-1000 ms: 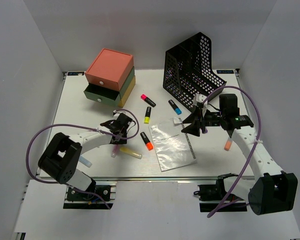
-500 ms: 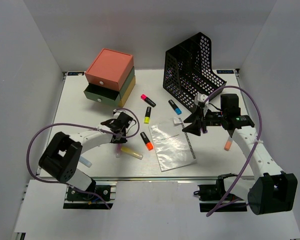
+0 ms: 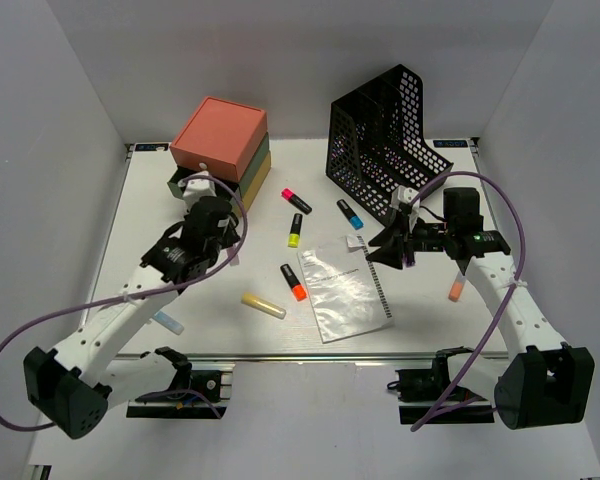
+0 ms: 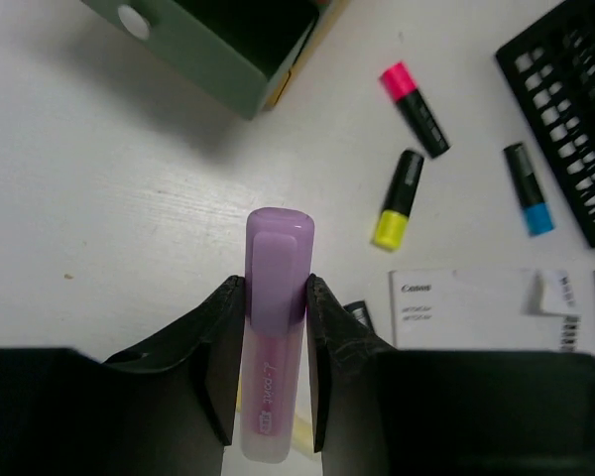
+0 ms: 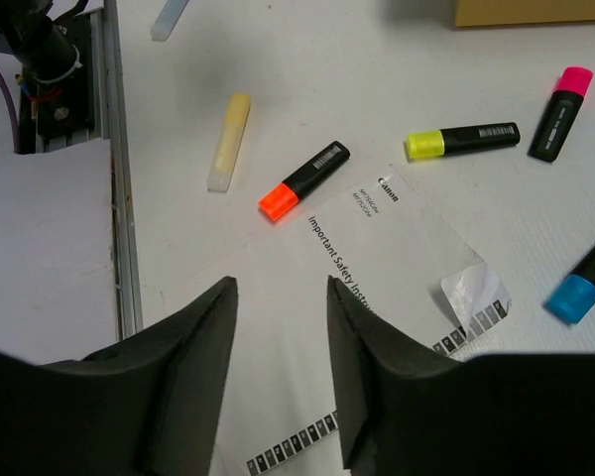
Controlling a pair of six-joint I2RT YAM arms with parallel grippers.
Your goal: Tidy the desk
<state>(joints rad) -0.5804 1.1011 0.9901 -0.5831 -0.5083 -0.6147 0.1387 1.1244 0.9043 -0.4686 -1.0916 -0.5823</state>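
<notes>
Desk (image 3: 420,320) runs long left-right, apparently; left pincer (image 4: 275,288) clamps highlighter (image 4: 278,238).

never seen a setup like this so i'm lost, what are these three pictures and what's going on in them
These are two robot arms bolted at the near edge of a white desk. The big picture looks down from above and behind them; the other two come from a camera on each wrist, so each claw's own fingers show at the bottom. On the desk stand a pink-green-yellow drawer box, its green drawer open, and a black mesh file holder. Several highlighters and a Canon booklet lie loose between them. The left claw grips a purple highlighter near the drawer box. The right claw is open and empty above the booklet.
</notes>
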